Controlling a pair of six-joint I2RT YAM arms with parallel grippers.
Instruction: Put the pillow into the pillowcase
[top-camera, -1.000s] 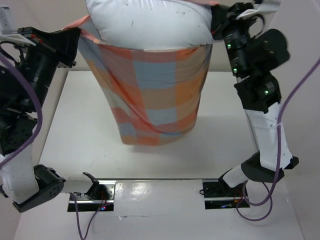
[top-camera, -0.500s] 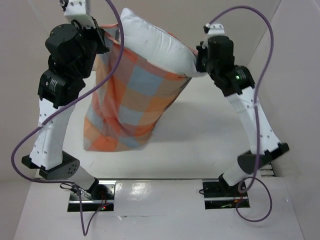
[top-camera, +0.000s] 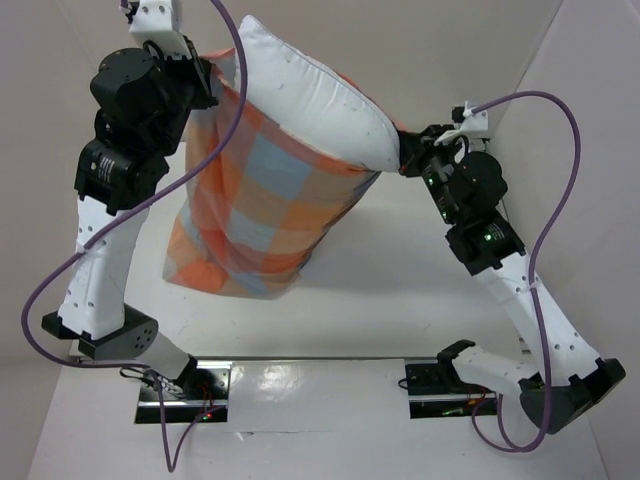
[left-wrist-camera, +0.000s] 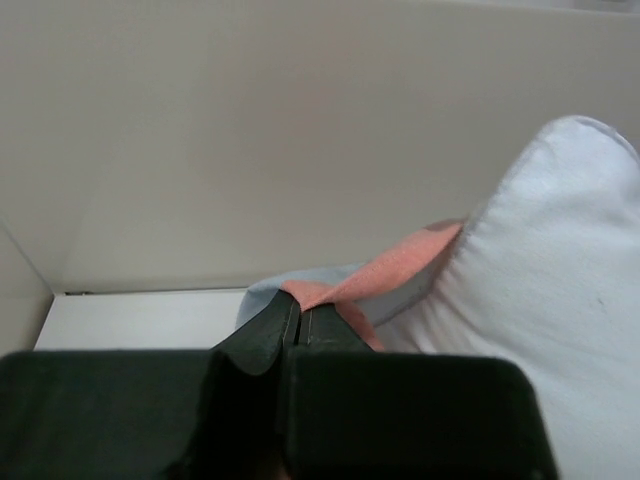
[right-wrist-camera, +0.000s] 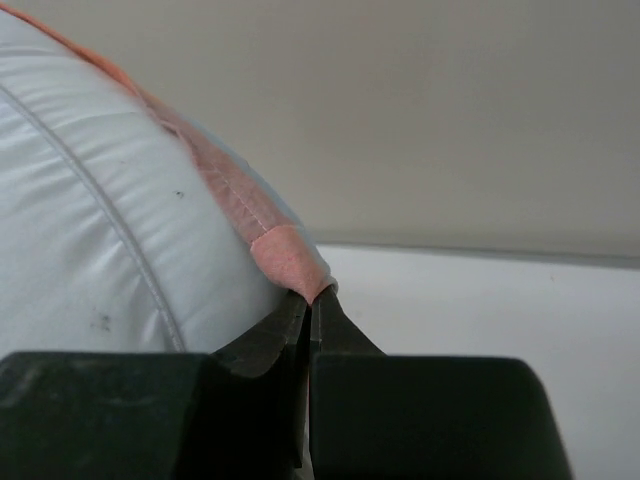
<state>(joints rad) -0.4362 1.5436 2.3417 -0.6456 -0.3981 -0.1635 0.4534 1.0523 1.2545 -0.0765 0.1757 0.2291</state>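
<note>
My right jaws have dropped below my left jaws, tilting the pillowcase (top-camera: 265, 215). Both pairs stay pinched on its rim, and the pillow (top-camera: 310, 95) is still half out.

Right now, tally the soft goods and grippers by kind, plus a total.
Plump plain white stuffed pillow: 1
Thin fabric pillowcase, checked orange, grey, light blue and cream: 1
Black two-finger grippers, each shut on the pillowcase edge: 2 (left gripper, right gripper)
Total: 4
</note>
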